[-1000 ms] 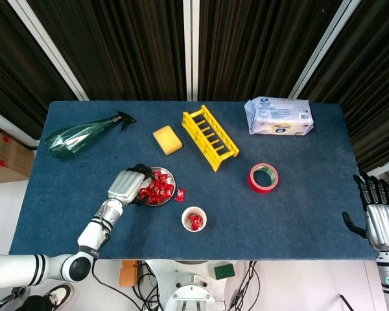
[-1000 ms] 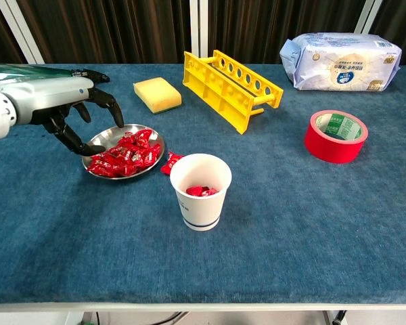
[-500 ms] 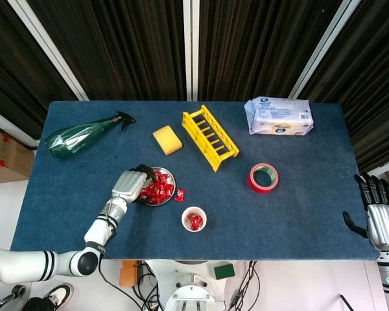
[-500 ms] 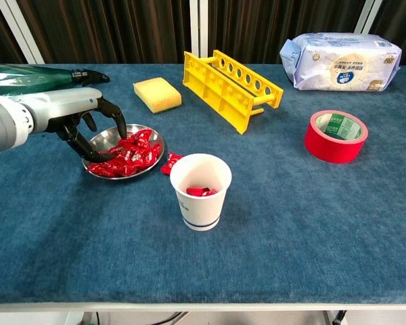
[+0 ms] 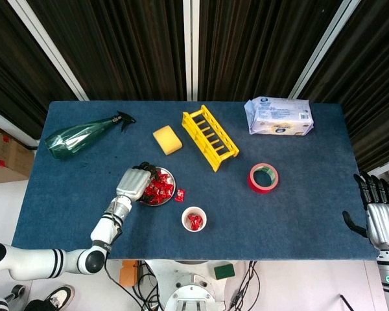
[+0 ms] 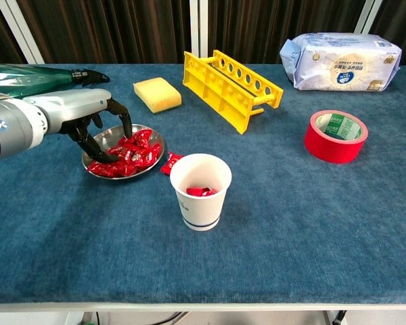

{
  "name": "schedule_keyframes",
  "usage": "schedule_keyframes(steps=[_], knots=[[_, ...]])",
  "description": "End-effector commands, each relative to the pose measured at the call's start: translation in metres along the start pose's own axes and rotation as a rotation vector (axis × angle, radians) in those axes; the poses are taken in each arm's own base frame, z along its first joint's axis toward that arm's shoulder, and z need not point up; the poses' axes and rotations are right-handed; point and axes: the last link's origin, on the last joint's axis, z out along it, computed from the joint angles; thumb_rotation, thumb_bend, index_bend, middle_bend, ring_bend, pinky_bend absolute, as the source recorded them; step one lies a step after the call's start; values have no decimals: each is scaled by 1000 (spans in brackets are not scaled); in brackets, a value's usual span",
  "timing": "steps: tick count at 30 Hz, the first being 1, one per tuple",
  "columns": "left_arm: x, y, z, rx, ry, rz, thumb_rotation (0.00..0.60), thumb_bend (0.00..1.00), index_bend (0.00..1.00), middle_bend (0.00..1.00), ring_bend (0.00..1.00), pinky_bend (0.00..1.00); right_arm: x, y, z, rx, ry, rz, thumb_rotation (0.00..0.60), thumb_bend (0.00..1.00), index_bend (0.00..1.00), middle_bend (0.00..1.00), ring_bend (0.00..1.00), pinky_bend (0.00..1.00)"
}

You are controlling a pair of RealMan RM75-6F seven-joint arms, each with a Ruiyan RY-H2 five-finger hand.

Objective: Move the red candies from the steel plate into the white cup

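Observation:
A steel plate (image 6: 98,139) (image 5: 166,199) heaped with red candies (image 6: 132,156) (image 5: 159,189) sits left of centre. My left hand (image 6: 88,115) (image 5: 133,182) reaches down into the plate's left side, its dark fingers curled onto the candy pile; whether a candy is pinched I cannot tell. The white cup (image 6: 200,191) (image 5: 194,218) stands upright to the plate's right and holds a few red candies. One stray candy (image 6: 170,162) (image 5: 179,194) lies on the cloth between plate and cup. My right hand (image 5: 380,220) hangs off the table's right edge, fingers apart, holding nothing.
A yellow sponge (image 6: 157,93), a yellow rack (image 6: 231,87), a wipes pack (image 6: 340,61) and a red tape roll (image 6: 335,135) lie further back and right. A green spray bottle (image 6: 27,74) lies at the far left behind my left arm.
My left hand has moved right and down from beside the plate's left rim into the candies, its fingers closing over the pile. The right hand has stayed put.

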Motion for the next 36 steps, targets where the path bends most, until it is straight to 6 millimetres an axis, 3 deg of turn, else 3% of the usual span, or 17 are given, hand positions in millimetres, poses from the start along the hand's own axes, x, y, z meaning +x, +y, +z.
schedule_keyframes(steps=[1, 26, 36], knots=[[-2, 4, 1, -10, -10, -4, 589, 216, 396, 212, 102, 254, 0, 0, 0, 0, 2, 1, 600, 301, 0, 0, 0, 0], [-9, 3, 10, -7, -11, 40, 589, 263, 461, 212, 102, 255, 0, 0, 0, -2, 0, -3, 600, 302, 0, 0, 0, 0], [-10, 4, 9, -20, 0, 31, 594, 337, 547, 229, 103, 255, 0, 1, 0, -3, 2, 0, 600, 301, 0, 0, 0, 0]])
